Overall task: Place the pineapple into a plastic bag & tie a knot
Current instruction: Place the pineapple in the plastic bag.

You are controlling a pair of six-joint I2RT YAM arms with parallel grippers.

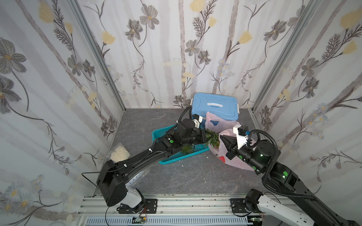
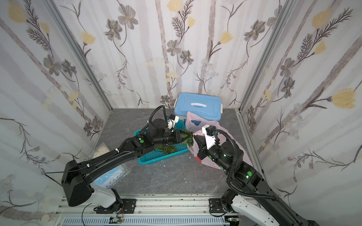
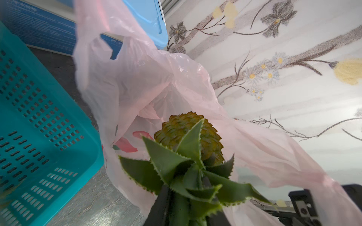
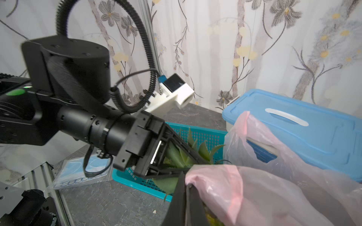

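Note:
My left gripper (image 3: 186,195) is shut on the green leafy crown of the pineapple (image 3: 188,135). The scaly brown-green fruit points into the open mouth of the pink plastic bag (image 3: 137,78). In both top views the left gripper (image 1: 206,137) reaches over the basket to the bag (image 1: 241,162), and the leaves (image 2: 187,135) stick out at the bag's rim. From the opposite side my right gripper (image 4: 187,185) is shut on the bag's near rim (image 4: 254,185) and holds it up. One handle loop (image 1: 213,117) stands loose. No knot is in view.
A teal perforated basket (image 1: 184,156) lies under the left arm with more green leaves (image 1: 188,149) in it. A blue lidded box (image 1: 215,105) stands behind the bag at the back wall. A pouch of white lumps (image 1: 119,152) and a packet of blue masks (image 2: 111,176) lie at the left.

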